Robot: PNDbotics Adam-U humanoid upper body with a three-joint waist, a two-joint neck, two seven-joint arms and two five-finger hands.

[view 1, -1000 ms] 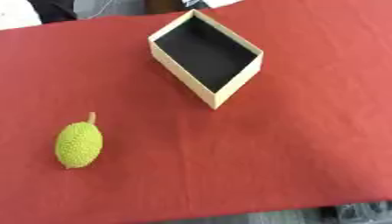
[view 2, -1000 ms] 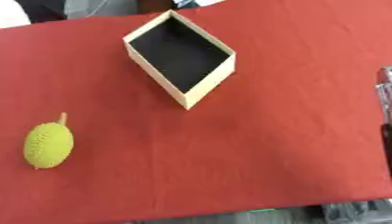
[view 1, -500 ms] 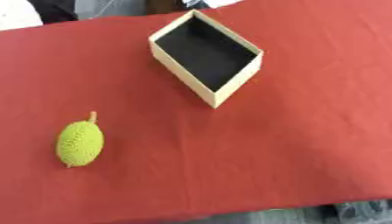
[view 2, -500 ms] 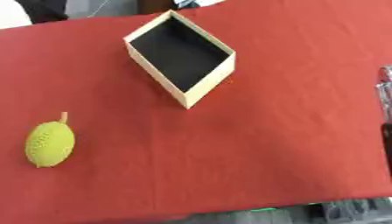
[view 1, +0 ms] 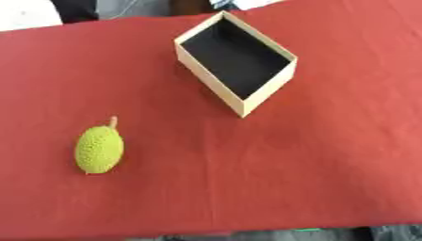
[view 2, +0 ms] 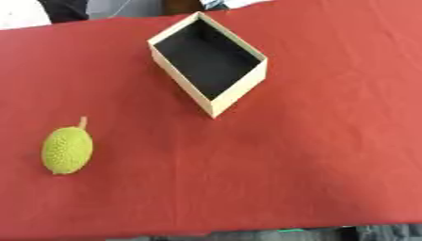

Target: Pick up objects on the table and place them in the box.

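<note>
Bright, even light; soft overall blur

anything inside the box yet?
No. The box shows only its dark floor. The near walls hide a thin strip of that floor. The green bumpy fruit lies on the red cloth, apart from the box.

No readable text anywhere in my view. The cardboard box (view 1: 237, 61) carries no print, label or number on its pale walls or dark inside. The bumpy yellow-green fruit (view 1: 100, 149) has no sticker. The red cloth on the desk (view 1: 329, 164) is plain, without a mark or sign. Nothing legible at the far edge either.
</note>
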